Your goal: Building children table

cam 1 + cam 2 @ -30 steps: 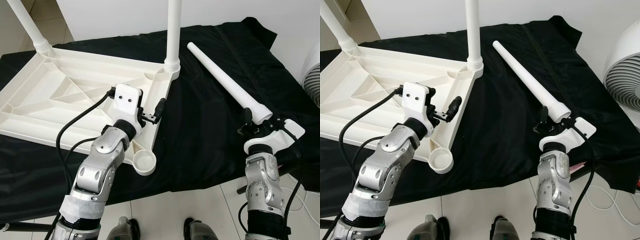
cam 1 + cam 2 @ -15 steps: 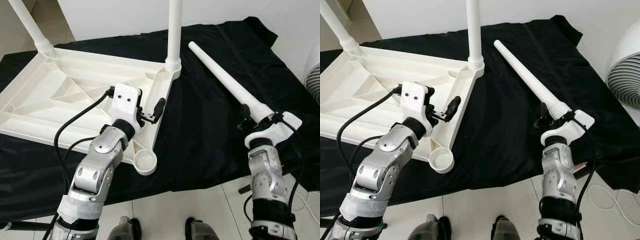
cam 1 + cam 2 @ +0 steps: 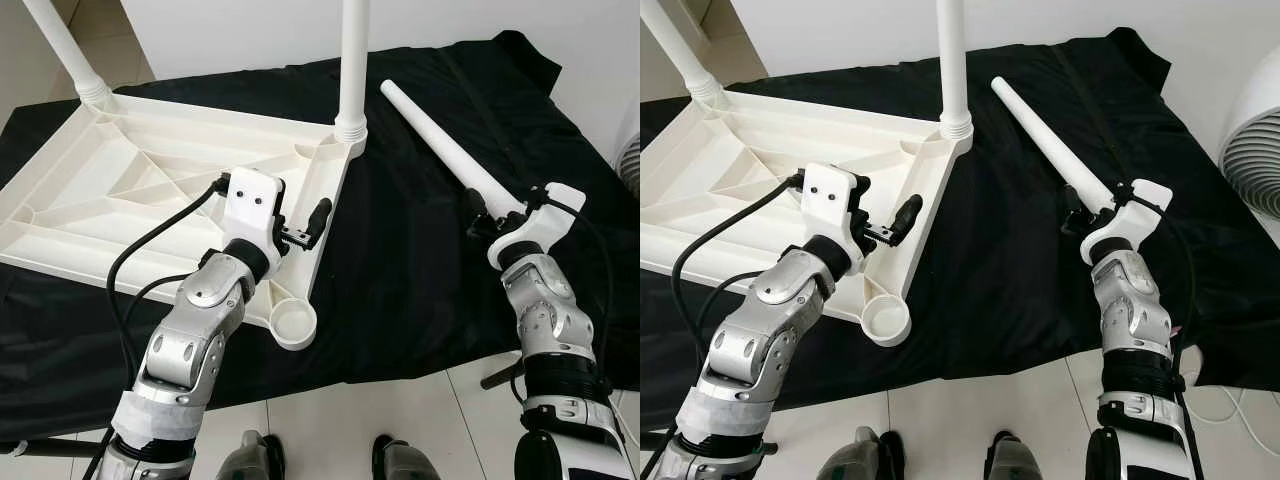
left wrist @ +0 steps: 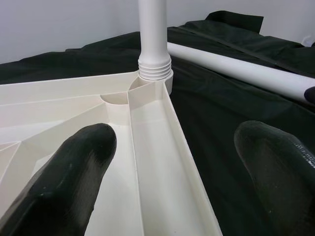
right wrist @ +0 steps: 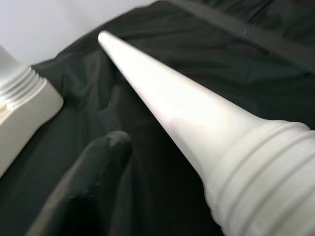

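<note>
Upside down on a black cloth [image 3: 400, 290], a white plastic children's tabletop [image 3: 130, 190] shows its ribbed underside, with two white legs already standing up from it: one at the far left corner [image 3: 65, 50], one at the far right corner [image 3: 352, 70]. Nearer the robot, an empty round leg socket [image 3: 293, 323] sits at the tabletop's near right corner.

At the tabletop's right edge, the left gripper [image 3: 303, 226] hovers with its two black fingers [image 4: 74, 172] spread wide, one over the ribbed white plastic, the other over the cloth just beside the rim. They do not touch the edge. A black cable [image 3: 150, 250] loops from the wrist back over the tabletop.

Over on the right, a loose third leg [image 3: 445, 150] lies on the cloth, its narrow tip pointing to the far side and its ridged thick end toward the robot. The right gripper [image 3: 480, 215] is at that thick end. In the right wrist view the ridged end [image 5: 261, 167] looms close with one black finger [image 5: 88, 182] alongside it; whether the claw grips the leg cannot be told.

A white fan [image 3: 1255, 140] stands at the far right edge, and pale floor tiles [image 3: 330, 420] lie below the cloth.
</note>
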Tool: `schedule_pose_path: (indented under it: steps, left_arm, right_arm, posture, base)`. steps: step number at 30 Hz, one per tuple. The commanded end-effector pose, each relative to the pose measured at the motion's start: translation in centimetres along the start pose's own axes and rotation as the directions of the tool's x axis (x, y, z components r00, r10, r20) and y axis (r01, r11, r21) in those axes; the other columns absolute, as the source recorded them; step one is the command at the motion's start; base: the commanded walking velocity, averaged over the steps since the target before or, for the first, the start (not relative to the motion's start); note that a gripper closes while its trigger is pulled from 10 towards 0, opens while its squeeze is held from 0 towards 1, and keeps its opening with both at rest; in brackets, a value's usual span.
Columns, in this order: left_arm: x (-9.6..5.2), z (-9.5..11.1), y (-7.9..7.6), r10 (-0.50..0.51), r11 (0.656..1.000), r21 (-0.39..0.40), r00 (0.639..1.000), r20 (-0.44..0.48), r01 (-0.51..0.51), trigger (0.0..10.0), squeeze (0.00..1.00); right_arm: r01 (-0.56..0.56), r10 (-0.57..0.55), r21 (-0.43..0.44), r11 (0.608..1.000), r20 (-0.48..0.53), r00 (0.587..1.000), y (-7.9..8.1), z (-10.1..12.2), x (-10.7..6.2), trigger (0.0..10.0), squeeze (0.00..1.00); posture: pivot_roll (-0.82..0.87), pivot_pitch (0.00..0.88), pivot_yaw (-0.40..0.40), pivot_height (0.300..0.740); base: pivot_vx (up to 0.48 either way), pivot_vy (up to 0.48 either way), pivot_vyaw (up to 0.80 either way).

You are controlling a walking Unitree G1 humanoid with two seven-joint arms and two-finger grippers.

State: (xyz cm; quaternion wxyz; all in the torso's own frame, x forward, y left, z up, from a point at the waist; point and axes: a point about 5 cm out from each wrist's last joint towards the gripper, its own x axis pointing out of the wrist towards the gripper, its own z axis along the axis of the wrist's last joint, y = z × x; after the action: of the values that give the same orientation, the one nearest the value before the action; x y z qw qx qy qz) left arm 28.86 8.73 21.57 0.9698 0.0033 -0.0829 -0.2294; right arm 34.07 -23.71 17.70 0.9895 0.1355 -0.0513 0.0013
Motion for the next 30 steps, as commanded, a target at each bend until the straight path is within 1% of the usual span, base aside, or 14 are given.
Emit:
schedule_pose_path:
  steps: [1, 8, 11, 13, 14, 15, 16, 18, 19, 21, 26, 28, 29, 30]
  left_arm:
    - [-0.3, 0.0, 0.0, -0.013, 1.0, -0.004, 1.0, -0.008, 0.013, 10.0, 0.0]
    - [-0.4, 0.0, -0.2, -0.021, 1.0, -0.011, 1.0, -0.005, 0.021, 10.0, 0.0]
    - [-0.4, 0.0, -0.2, -0.021, 1.0, -0.011, 1.0, -0.005, 0.021, 10.0, 0.0]
    - [-0.2, 0.2, -0.4, -0.047, 0.999, -0.012, 0.999, 0.0, 0.047, 10.0, 0.0]
    - [0.0, 0.2, -0.4, -0.057, 0.998, -0.012, 0.998, 0.0, 0.057, 10.0, 0.0]
    - [0.0, 0.2, -0.4, -0.057, 0.998, -0.012, 0.998, 0.0, 0.057, 10.0, 0.0]
    - [0.1, 0.3, -0.5, -0.066, 0.998, -0.009, 0.998, 0.002, 0.066, 10.0, 0.0]
    - [0.1, 0.3, -0.5, -0.066, 0.998, -0.009, 0.998, 0.002, 0.066, 10.0, 0.0]
    - [0.2, 0.4, -0.5, -0.075, 0.997, -0.007, 0.997, 0.004, 0.075, 10.0, 0.0]
    - [0.5, 0.5, -0.6, -0.09, 0.996, -0.001, 0.996, 0.006, 0.09, 10.0, 0.0]
    - [0.7, 0.6, -0.7, -0.101, 0.995, -0.001, 0.995, 0.008, 0.101, 10.0, 0.0]
    - [0.9, 0.8, -0.9, -0.113, 0.993, -0.012, 0.993, 0.016, 0.114, 10.0, 0.0]
    - [0.9, 0.8, -0.9, -0.113, 0.993, -0.012, 0.993, 0.016, 0.114, 10.0, 0.0]
    - [1.0, 1.0, -1.0, -0.123, 0.992, -0.016, 0.992, 0.024, 0.123, 10.0, 0.0]
  right_arm:
    - [-0.02, 0.019, 0.013, 1.0, 0.02, 1.0, 0.0, -0.2, -0.3, 0.0, 0.0]
    - [-0.042, 0.042, -0.005, 0.999, 0.109, 0.993, 1.0, 0.2, -1.1, 0.0, 0.0]
    - [-0.042, 0.042, -0.005, 0.999, 0.109, 0.993, 1.0, 0.2, -1.1, 0.0, 0.0]
    - [-0.002, 0.024, -0.101, 0.995, 0.218, 0.976, 2.2, 0.7, -1.8, 0.0, 0.0]
    - [0.009, 0.023, -0.121, 0.993, 0.257, 0.966, 2.8, 0.9, -1.9, 0.0, 0.0]
    - [0.009, 0.023, -0.121, 0.993, 0.257, 0.966, 2.8, 0.9, -1.9, 0.0, 0.0]
    - [0.017, 0.022, -0.134, 0.991, 0.289, 0.957, 3.2, 1.0, -2.0, 2.1, 0.0]
    - [0.017, 0.022, -0.134, 0.991, 0.289, 0.957, 3.2, 1.0, -2.0, 2.1, 0.0]
    - [0.012, 0.04, -0.165, 0.986, 0.31, 0.95, 3.7, 1.3, -2.0, 10.0, 0.0]
    - [-0.005, 0.084, -0.207, 0.978, 0.374, 0.924, 5.0, 2.7, -1.4, 10.0, 0.0]
    - [-0.018, 0.128, -0.243, 0.97, 0.444, 0.887, 6.3, 4.8, -0.7, 10.0, 0.0]
    - [-0.04, 0.188, -0.281, 0.959, 0.522, 0.832, 8.0, 7.6, -0.2, 10.0, 0.0]
    - [-0.04, 0.188, -0.281, 0.959, 0.522, 0.832, 8.0, 7.6, -0.2, 10.0, 0.0]
    - [-0.053, 0.226, -0.308, 0.95, 0.56, 0.797, 8.9, 9.0, 0.0, 10.0, 0.0]
  posture:
    - [-0.04, 0.171, 0.108, 0.74]
    - [-0.04, 0.17, 0.11, 0.74]
    - [-0.04, 0.17, 0.11, 0.74]
    - [-0.05, 0.172, 0.136, 0.74]
    - [-0.05, 0.172, 0.136, 0.74]
    - [-0.05, 0.172, 0.136, 0.74]
    - [-0.05, 0.172, 0.136, 0.74]
    - [-0.05, 0.172, 0.136, 0.74]
    - [-0.06, 0.169, 0.148, 0.74]
    - [-0.06, 0.167, 0.159, 0.74]
    - [-0.07, 0.159, 0.167, 0.74]
    - [-0.07, 0.154, 0.167, 0.74]
    - [-0.07, 0.154, 0.167, 0.74]
    - [-0.07, 0.154, 0.163, 0.74]
  base:
    - [0.0, 0.0, 0.0]
    - [0.0, 0.0, 0.0]
    - [0.0, 0.0, 0.0]
    - [0.0, 0.0, 0.0]
    - [0.0, 0.0, 0.0]
    - [0.0, 0.0, 0.0]
    - [0.0, 0.0, 0.0]
    - [0.0, 0.0, 0.0]
    - [0.0, 0.0, 0.0]
    - [0.0, 0.0, 0.0]
    - [0.0, 0.0, 0.0]
    - [0.0, 0.0, 0.0]
    - [0.0, 0.0, 0.0]
    - [0.0, 0.0, 0.0]
